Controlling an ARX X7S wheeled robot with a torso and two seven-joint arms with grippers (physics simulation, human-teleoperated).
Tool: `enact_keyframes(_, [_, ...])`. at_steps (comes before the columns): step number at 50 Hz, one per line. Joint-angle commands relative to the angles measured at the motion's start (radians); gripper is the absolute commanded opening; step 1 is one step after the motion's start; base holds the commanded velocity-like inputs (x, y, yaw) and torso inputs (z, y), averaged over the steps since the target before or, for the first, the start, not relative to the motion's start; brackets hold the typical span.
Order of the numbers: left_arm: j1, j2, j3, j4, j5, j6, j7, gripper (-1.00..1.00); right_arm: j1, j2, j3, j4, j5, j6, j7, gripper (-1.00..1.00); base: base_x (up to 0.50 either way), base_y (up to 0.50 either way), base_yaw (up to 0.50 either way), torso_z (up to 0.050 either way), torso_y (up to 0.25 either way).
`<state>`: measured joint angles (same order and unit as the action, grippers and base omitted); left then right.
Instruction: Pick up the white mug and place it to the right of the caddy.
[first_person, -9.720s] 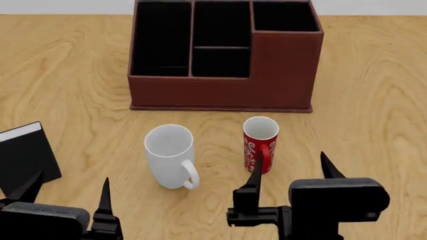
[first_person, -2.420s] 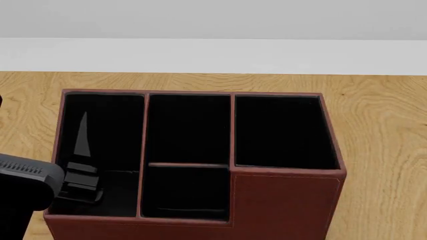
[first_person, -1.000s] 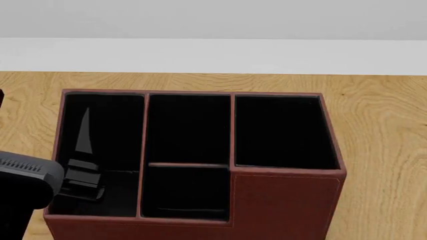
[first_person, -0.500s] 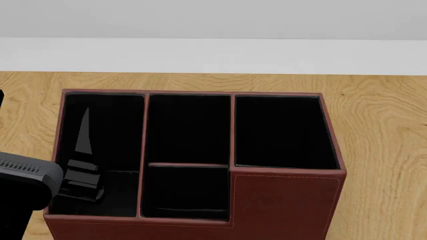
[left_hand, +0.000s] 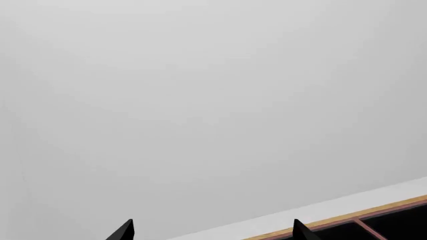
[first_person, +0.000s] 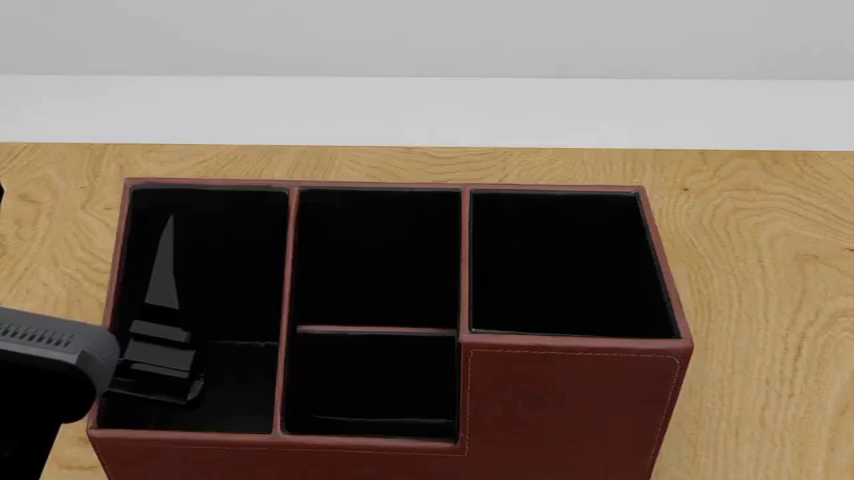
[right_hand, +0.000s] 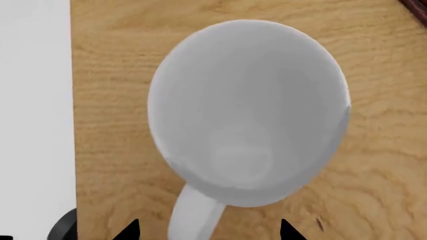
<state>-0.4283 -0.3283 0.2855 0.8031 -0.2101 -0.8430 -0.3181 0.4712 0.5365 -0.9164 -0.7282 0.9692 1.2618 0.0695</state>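
The head view shows the caddy (first_person: 380, 330) on the wooden tabletop (first_person: 767, 260), with bare wood to its right. The left hand (first_person: 160, 300) is over the caddy's left pocket, holding nothing. Only the right wrist view shows the white mug (right_hand: 248, 105). It stands upright on the wood, near a table edge. The right hand (right_hand: 207, 231) is spread wide, fingertips on either side of the handle, not gripping. The left wrist view shows mostly a blank wall and the left hand's spread tips.
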Motion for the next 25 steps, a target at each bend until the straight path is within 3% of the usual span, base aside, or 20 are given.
enact_keyframes(1, [0.005, -0.005, -0.004, 0.005, -0.006, 0.003, -0.002, 1.00, -0.003, -0.009, -0.044, 0.029, -0.025, -0.015, -0.013, 1.00, 0.00, 0.00, 0.00, 0.000, 0.000])
enact_keyframes(25, [0.017, -0.016, -0.012, 0.008, -0.016, 0.019, -0.006, 1.00, -0.002, -0.018, -0.097, 0.113, -0.074, -0.064, -0.047, 1.00, 0.00, 0.00, 0.00, 0.000, 0.000])
